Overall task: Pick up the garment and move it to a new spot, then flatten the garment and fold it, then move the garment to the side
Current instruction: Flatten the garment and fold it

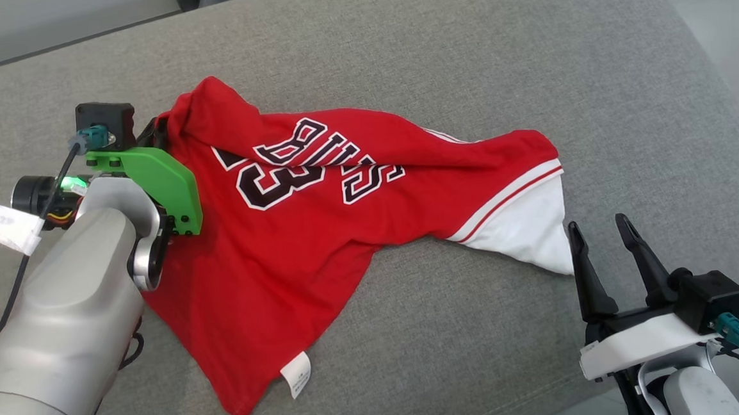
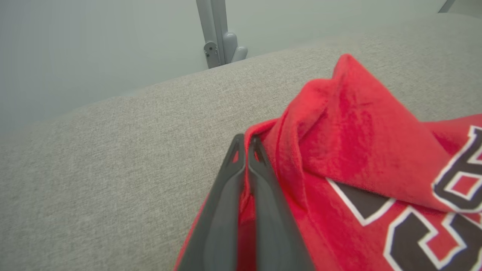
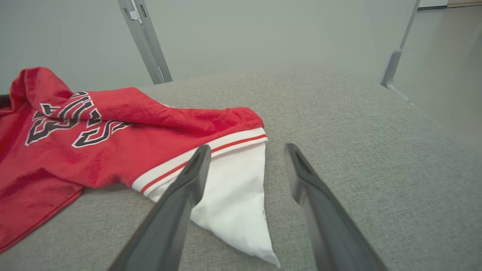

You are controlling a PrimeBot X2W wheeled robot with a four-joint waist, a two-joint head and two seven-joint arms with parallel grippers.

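A red garment (image 1: 319, 223) with black-and-white lettering and a white-trimmed end lies crumpled on the grey cushion (image 1: 463, 67). My left gripper (image 1: 158, 127) is at the garment's far left edge, mostly behind its green bracket. In the left wrist view the left gripper (image 2: 246, 145) is shut on a fold of the red garment (image 2: 357, 143), with cloth pinched between the fingers. My right gripper (image 1: 602, 228) stands open just right of the garment's white corner (image 1: 531, 236). In the right wrist view the right gripper (image 3: 246, 150) frames that white corner (image 3: 233, 195), fingers apart and holding nothing.
A white care label (image 1: 296, 373) sticks out at the garment's near hem. The cushion's right edge drops to pale floor (image 1: 738, 50). Grey metal posts (image 3: 145, 41) stand behind the cushion. Bare cushion stretches beyond and to the right of the garment.
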